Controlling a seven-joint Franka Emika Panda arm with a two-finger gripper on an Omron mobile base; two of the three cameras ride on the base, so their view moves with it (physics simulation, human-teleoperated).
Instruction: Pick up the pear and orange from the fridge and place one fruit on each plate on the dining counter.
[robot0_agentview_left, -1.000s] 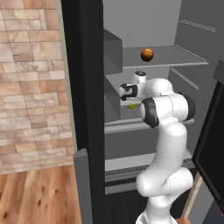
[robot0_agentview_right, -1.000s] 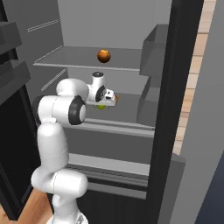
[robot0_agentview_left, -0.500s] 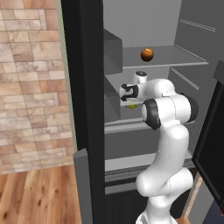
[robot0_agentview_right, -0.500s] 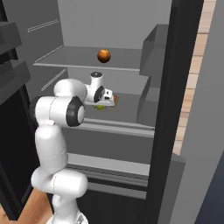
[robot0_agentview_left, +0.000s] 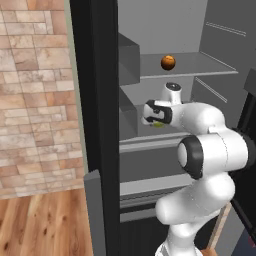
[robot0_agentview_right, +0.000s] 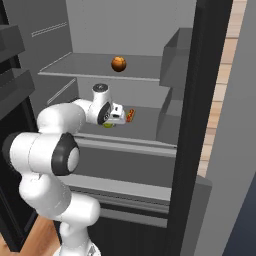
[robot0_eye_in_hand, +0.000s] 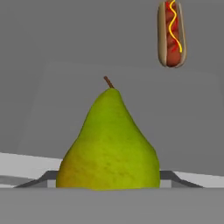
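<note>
Arm outstretched, fingers (robot0_agentview_left: 156, 121) half closed

So the fridge (robot0_agentview_right: 210, 100) has pale grey shelves. Top shelf (robot0_agentview_left: 200, 64) just has the orange (robot0_agentview_left: 168, 62) sitting near the middle. On the shelf below (robot0_agentview_right: 145, 131) there's the pear (robot0_eye_in_hand: 109, 144) lying down, with a hot dog (robot0_eye_in_hand: 172, 33) at about 1 o'clock from it in the hand view.

A hot dog (robot0_eye_in_hand: 171, 34) with a yellow mustard line is seen lying flat; a brick wall (robot0_agentview_left: 35, 100) and wooden floor (robot0_agentview_left: 45, 225) are seen.
</note>
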